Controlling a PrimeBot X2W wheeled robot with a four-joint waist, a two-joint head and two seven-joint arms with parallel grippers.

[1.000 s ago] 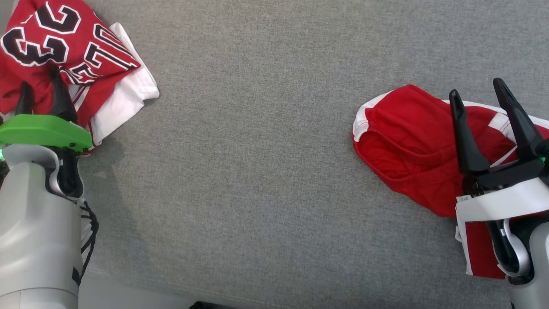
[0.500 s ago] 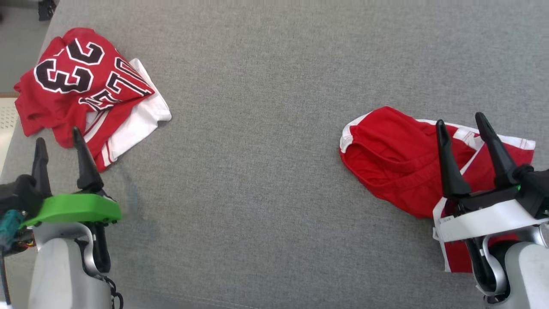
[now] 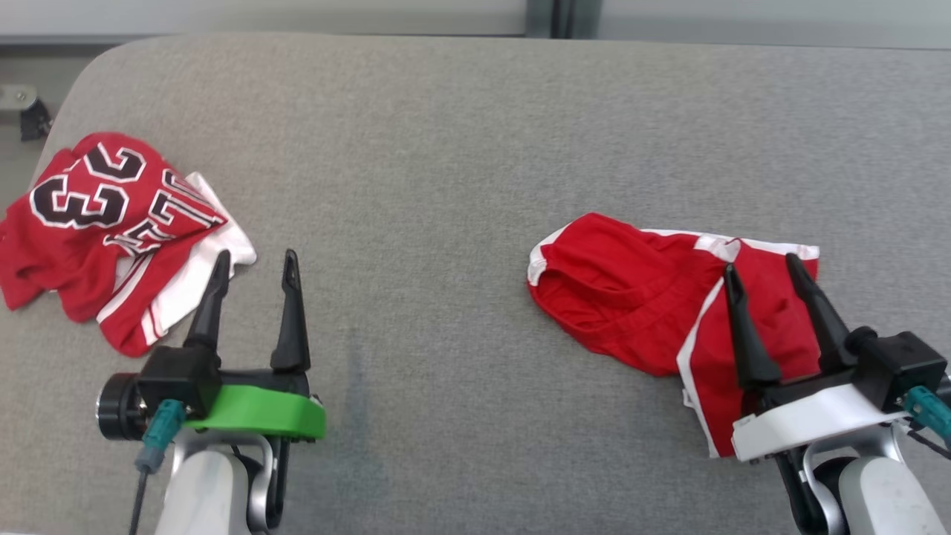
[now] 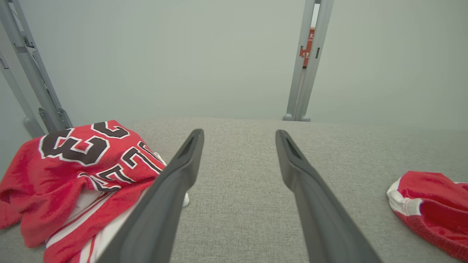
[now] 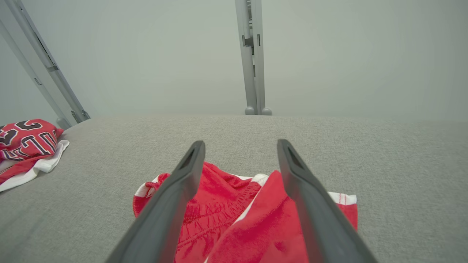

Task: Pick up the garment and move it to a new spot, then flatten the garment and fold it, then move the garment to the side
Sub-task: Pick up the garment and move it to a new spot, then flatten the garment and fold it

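Shorts (image 3: 609,290) lie under my right gripper (image 3: 761,263), lower right; jersey (image 3: 82,215) just left of my left gripper (image 3: 257,253). Both spread, empty.

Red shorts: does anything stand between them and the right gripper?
Nothing visible does. The right gripper hangs open right over the red shorts; the jersey lies far to the left.
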